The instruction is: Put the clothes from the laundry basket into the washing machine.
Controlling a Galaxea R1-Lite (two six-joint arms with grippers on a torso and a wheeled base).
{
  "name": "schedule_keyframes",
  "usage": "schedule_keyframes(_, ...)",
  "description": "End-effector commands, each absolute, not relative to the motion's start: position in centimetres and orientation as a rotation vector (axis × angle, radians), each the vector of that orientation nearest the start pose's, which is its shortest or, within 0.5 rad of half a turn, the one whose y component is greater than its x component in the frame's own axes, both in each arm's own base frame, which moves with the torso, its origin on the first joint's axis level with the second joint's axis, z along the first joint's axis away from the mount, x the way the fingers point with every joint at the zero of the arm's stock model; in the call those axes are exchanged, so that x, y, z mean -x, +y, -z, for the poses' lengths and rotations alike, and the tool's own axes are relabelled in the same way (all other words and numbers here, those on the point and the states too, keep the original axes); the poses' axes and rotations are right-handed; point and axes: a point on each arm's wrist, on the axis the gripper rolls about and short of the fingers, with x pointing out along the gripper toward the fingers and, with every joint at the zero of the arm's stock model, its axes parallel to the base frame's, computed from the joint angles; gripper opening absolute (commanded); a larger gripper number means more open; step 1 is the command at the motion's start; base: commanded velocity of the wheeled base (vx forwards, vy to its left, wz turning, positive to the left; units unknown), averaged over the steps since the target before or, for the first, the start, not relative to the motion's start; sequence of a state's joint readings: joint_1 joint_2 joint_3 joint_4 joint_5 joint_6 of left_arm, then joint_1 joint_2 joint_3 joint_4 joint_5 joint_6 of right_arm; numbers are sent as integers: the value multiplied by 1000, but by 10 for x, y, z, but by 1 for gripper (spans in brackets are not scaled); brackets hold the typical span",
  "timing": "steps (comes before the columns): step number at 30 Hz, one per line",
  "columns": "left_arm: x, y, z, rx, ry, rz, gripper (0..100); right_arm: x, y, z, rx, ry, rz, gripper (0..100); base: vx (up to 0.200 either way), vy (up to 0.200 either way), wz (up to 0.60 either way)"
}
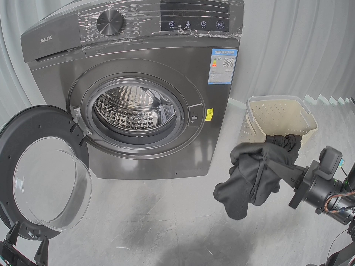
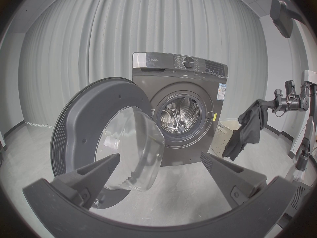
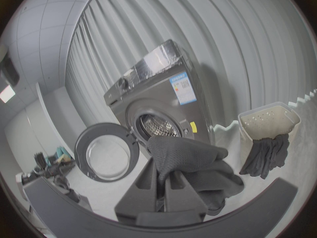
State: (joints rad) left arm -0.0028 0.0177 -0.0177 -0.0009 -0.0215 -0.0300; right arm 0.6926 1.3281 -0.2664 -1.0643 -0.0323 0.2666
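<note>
The washing machine point(image 1: 148, 56) stands with its door point(image 1: 37, 130) swung wide. The laundry basket point(image 1: 281, 111) sits beside the machine, a dark cloth point(image 1: 286, 141) draped over its rim. The right gripper point(image 1: 273, 165) is clenched on a grey garment point(image 1: 251, 178), which hangs from it in front of the basket. The left gripper point(image 1: 26, 241) is released, low near the door.

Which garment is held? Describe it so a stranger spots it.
Right of the washing machine stands a cream laundry basket. In front of it a dark grey garment hangs in mid-air from the right gripper; the other dark cloth drapes over the basket rim.
</note>
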Motion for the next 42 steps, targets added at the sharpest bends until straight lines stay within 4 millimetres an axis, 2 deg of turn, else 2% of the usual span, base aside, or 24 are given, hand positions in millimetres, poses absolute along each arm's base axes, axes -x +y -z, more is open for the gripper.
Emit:
schedule_keyframes(1, 23, 0, -76, 31, -3, 25, 100, -136, 108, -153, -164, 155, -632, 0, 0, 0, 0)
schedule_keyframes(3, 23, 0, -76, 31, -3, 25, 100, -141, 100, -149, -131, 161, -591, 0, 0, 0, 0)
schedule_keyframes(10, 23, 0, -76, 29, -3, 25, 100, -148, 97, -151, -156, 154, -557, 0, 0, 0, 0)
schedule_keyframes(19, 23, 0, -76, 28, -3, 23, 100, -150, 97, -159, -240, 146, -616, 0, 0, 0, 0)
schedule_keyframes(23, 23, 0, -76, 28, -1, 25, 100, -147, 90, -146, -224, 210, -637, 0, 0, 0, 0)
schedule_keyframes(26, 23, 0, -76, 28, -1, 23, 100, -147, 89, -144, -221, 221, -629, 0, 0, 0, 0)
schedule_keyframes(32, 23, 0, -76, 29, -3, 25, 100, -158, 82, -153, -246, 171, -574, 0, 0, 0, 0)
schedule_keyframes(42, 23, 0, -76, 29, -3, 25, 100, -165, 70, -155, -260, 154, -536, 0, 0, 0, 0)
